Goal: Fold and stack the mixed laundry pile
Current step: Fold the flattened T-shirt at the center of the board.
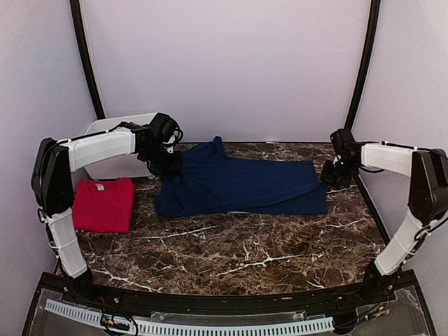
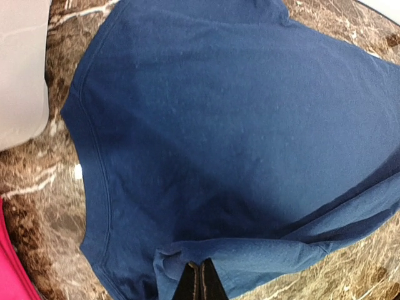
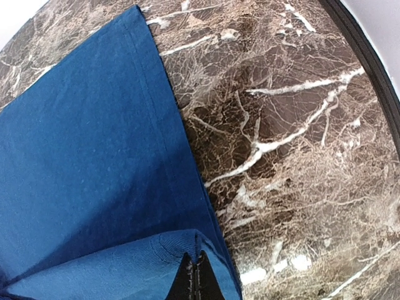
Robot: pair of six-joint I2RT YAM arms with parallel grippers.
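Navy blue T-shirt (image 1: 245, 185) pinched at both ends
Left gripper (image 2: 199, 267), right gripper (image 3: 195, 262) clamped on it; red T-shirt (image 1: 105, 204), white bin (image 1: 112, 126) at left

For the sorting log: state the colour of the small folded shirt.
The folded shirt is red, clearest in the top external view.

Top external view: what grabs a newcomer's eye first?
The navy blue T-shirt lies spread across the back of the marble table, with the left gripper shut on its left end and the right gripper shut on its right end. Next comes the red T-shirt, folded flat at the table's left edge, in front of the white bin.
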